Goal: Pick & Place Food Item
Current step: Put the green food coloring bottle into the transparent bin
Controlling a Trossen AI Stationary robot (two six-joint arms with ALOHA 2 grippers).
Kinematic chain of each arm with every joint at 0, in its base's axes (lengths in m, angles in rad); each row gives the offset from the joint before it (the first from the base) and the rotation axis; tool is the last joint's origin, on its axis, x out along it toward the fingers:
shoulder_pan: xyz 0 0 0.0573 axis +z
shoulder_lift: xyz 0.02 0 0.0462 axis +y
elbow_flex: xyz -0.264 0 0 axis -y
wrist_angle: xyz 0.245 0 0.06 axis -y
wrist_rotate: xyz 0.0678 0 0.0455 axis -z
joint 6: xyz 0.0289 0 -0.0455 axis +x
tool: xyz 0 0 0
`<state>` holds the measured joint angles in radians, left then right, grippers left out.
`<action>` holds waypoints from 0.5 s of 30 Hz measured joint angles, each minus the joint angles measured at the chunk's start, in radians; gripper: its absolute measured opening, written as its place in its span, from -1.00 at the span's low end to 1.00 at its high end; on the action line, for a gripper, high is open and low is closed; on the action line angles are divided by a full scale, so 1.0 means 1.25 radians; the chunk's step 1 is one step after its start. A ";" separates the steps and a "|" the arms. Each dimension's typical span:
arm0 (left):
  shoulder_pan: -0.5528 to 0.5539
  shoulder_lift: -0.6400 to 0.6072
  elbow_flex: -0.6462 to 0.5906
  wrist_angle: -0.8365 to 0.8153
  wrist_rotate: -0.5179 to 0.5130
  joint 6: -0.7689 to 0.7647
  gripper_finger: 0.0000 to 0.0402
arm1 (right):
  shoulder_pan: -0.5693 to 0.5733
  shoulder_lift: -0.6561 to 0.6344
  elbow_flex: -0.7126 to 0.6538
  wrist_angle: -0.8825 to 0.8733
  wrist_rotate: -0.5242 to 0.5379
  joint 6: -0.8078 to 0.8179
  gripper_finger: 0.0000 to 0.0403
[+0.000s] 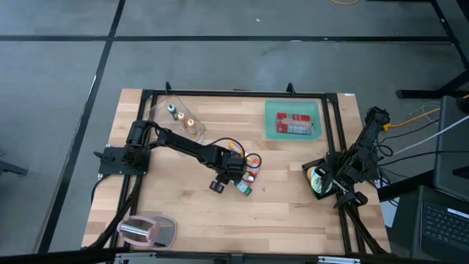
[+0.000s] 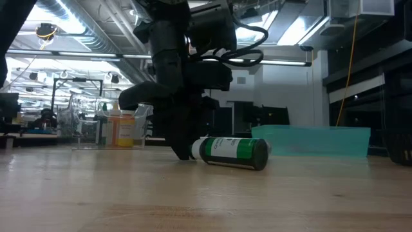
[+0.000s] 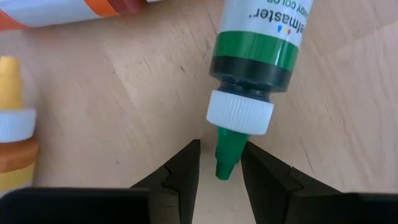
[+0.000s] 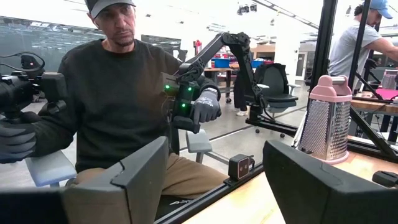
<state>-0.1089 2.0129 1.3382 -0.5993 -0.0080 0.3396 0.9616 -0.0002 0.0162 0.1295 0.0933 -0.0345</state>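
Observation:
A green food-colouring bottle [image 3: 258, 37] lies on its side on the wooden table [image 1: 293, 205]. Its white collar [image 3: 239, 115] and green nozzle [image 3: 227, 155] point at my left gripper [image 3: 221, 148]. That gripper is open, pointing steeply down at the table's middle [image 1: 234, 178], one finger on either side of the nozzle. In the low view it stands at the bottle's [image 2: 233, 153] nozzle end [image 2: 183, 152]. My right gripper [image 4: 214, 146] waits open at the table's right side [image 1: 322, 180] with nothing between its fingers. My left gripper has its fingers level with the bottle's green nozzle [image 3: 231, 144], coming from above and lying across it. A gap shows between the nozzle and one finger [image 3: 186, 165]. The other finger [image 3: 258, 165] stands right against the nozzle, and I cannot tell whether it touches. The bottle rests on the table.
A yellow-orange bottle [image 3: 12, 124] and a white-orange one [image 3: 62, 12] lie close by. A teal tray [image 1: 272, 110] with a red packet stands far right, a clear tub with bottles [image 1: 179, 117] far left, a pink grater [image 1: 146, 231] near left. A person sits beyond the table [image 4: 112, 93].

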 joint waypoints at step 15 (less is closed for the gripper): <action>0.000 -0.004 0.003 0.008 0.021 0.018 -0.49 | 0.000 0.000 0.000 0.000 0.000 0.000 0.28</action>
<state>-0.1093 2.0075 1.3418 -0.5895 0.0181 0.3615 0.9615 -0.0002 0.0162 0.1299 0.0933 -0.0349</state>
